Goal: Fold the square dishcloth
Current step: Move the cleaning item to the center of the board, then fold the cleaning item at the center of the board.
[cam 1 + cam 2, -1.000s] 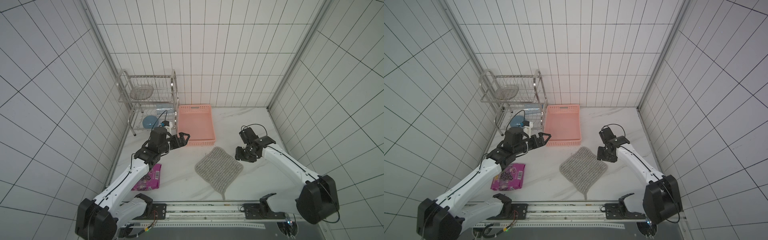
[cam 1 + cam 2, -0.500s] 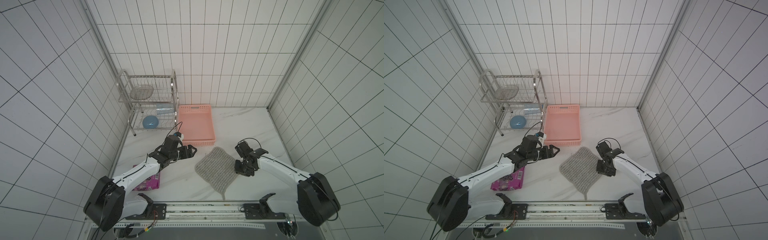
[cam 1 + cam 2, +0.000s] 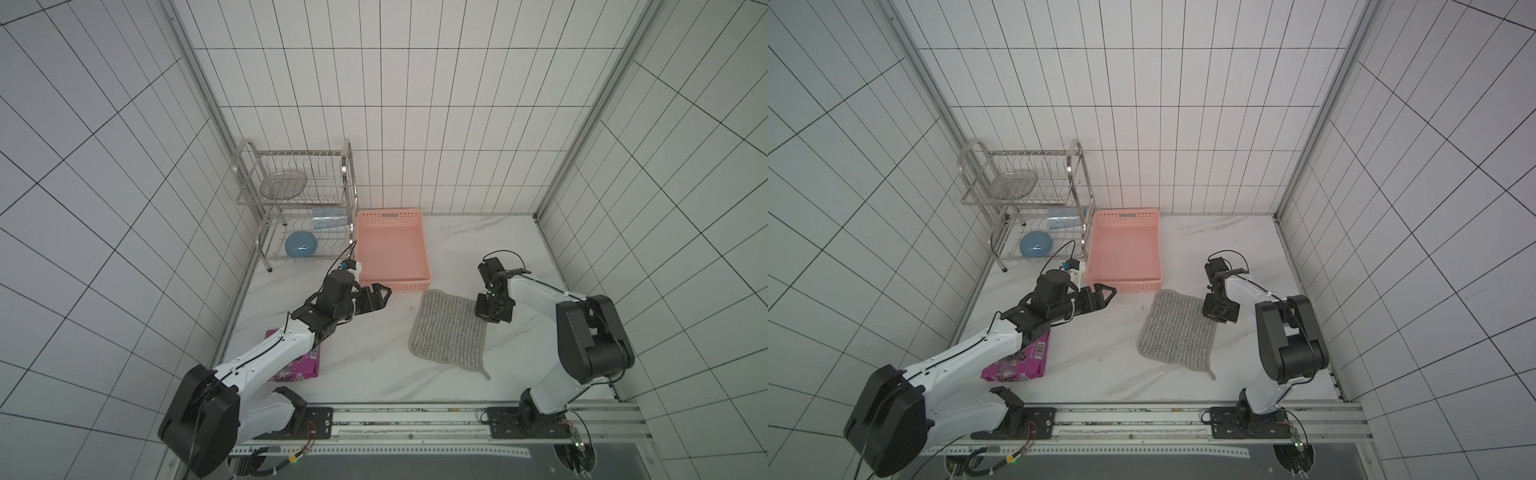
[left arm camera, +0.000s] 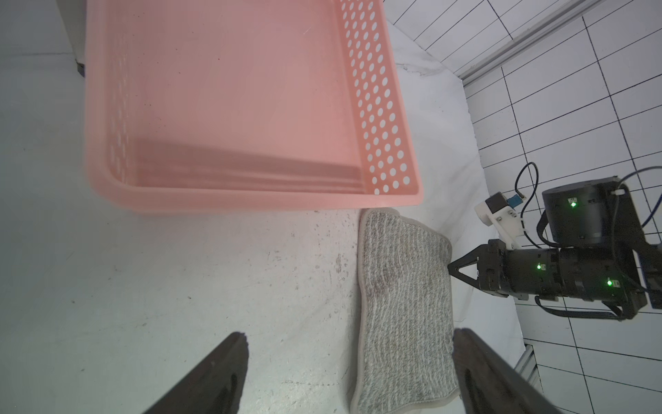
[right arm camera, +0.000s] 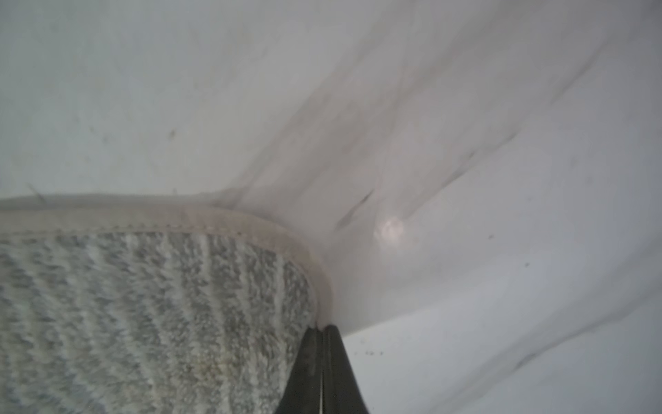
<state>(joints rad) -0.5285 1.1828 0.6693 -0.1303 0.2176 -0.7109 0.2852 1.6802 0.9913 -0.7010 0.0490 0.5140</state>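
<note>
Both arms had come down over the marble table. The left arm, which had been up by the pink basket, had sunk a little and stayed near it. The right arm had dropped from above the dishcloth's right side to its edge. The dishcloth itself lay flat and unfolded but turned and shifted a little to the right, just in front of the basket's near wall and between the two arms. To my eye that meant the folding proper hadn't begun. This was the straightening of the dishcloth before the first fold, with one side ready ahead of the other.

The left gripper stood wide open and empty. It hung over bare table near the basket's near corner, short of the dishcloth's left edge and not touching it. The right gripper had gone from half open to fully shut. Its tips sat down at the dishcloth's right edge, toward the far corner. In the right wrist view the two fingertips met right where the pale hem curved round. They touched the hem, but I couldn't tell whether any of it was actually caught between them.
</note>
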